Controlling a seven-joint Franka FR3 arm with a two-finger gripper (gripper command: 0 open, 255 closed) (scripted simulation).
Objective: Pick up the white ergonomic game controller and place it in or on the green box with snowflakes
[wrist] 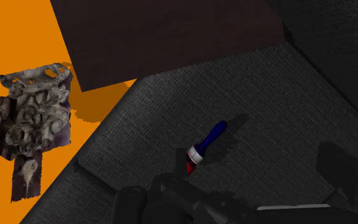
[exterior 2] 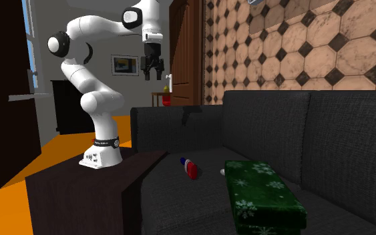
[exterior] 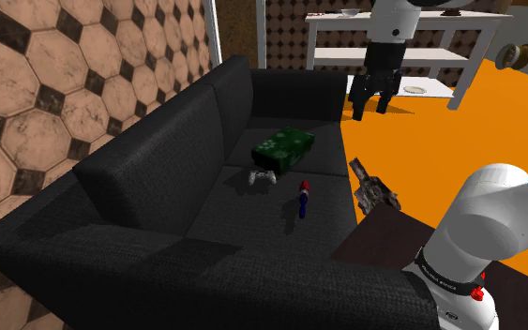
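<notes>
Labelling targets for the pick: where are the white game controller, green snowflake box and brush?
white game controller [exterior: 264, 176], shoulder view, its middle.
green snowflake box [exterior: 283, 147], shoulder view, top face.
brush [wrist: 208, 141], wrist view, blue handle.

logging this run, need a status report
Gripper open, empty, raised well clear. White controller on sofa seat, beside green box. Blue-red brush nearby, apart from it.
</notes>
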